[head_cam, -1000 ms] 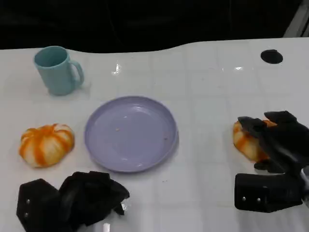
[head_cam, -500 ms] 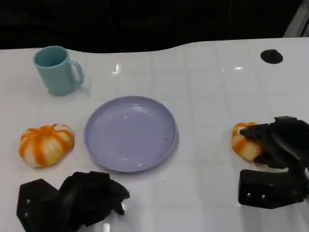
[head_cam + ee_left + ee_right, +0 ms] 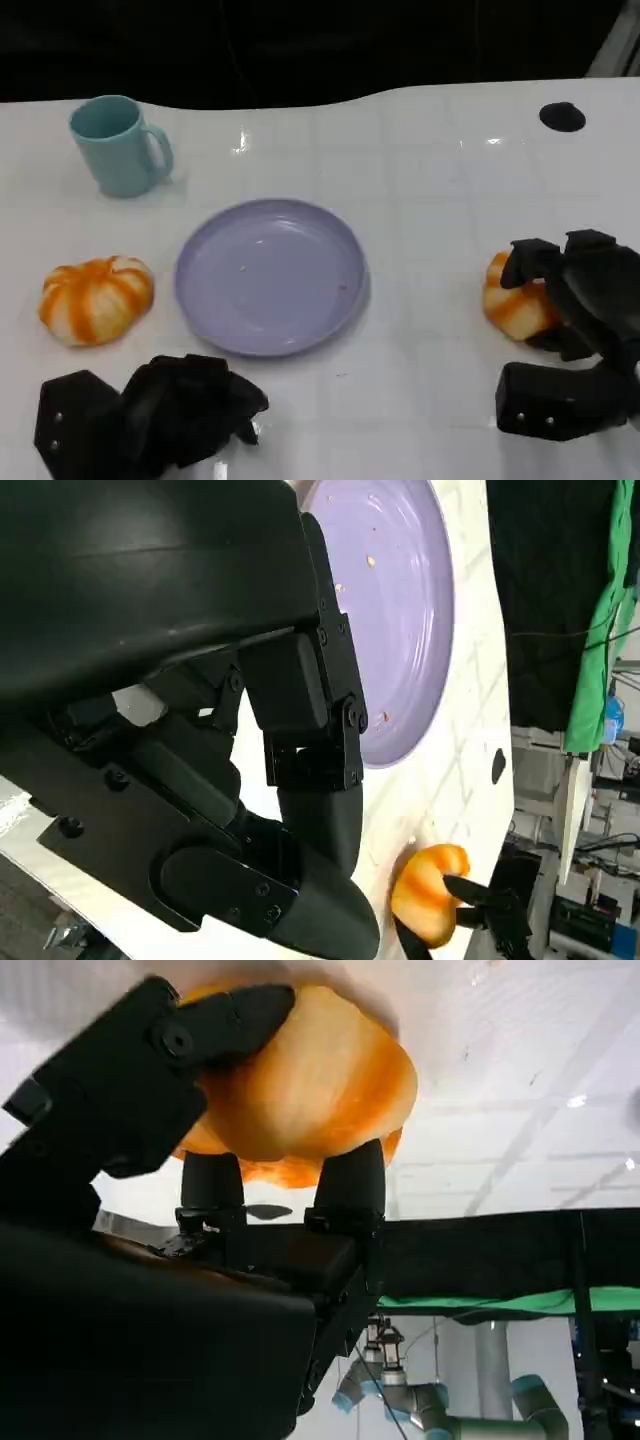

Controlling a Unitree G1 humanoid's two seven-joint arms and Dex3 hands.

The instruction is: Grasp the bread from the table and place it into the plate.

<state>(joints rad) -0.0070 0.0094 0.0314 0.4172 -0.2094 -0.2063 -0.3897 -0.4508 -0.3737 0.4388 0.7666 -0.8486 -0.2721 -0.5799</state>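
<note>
An orange-and-white striped bread (image 3: 508, 303) lies on the white table at the right, and my right hand (image 3: 585, 295) grips it, fingers over its top and far side. In the right wrist view the fingers (image 3: 345, 1185) wrap around the bread (image 3: 310, 1080). The lilac plate (image 3: 270, 275) sits at the table's middle with only crumbs on it. A second striped bread (image 3: 95, 298) lies left of the plate. My left hand (image 3: 190, 405) rests at the near left, fingers curled in on nothing. The left wrist view shows the plate (image 3: 400, 610) and the gripped bread (image 3: 425, 885).
A light blue mug (image 3: 118, 145) stands at the far left, handle to the right. A small black disc (image 3: 562, 116) lies at the far right. The table's far edge runs along a dark background.
My right hand's fingers have closed around the right-hand bread, which has barely shifted. The left hand, the plate and the other bread have stayed put.
</note>
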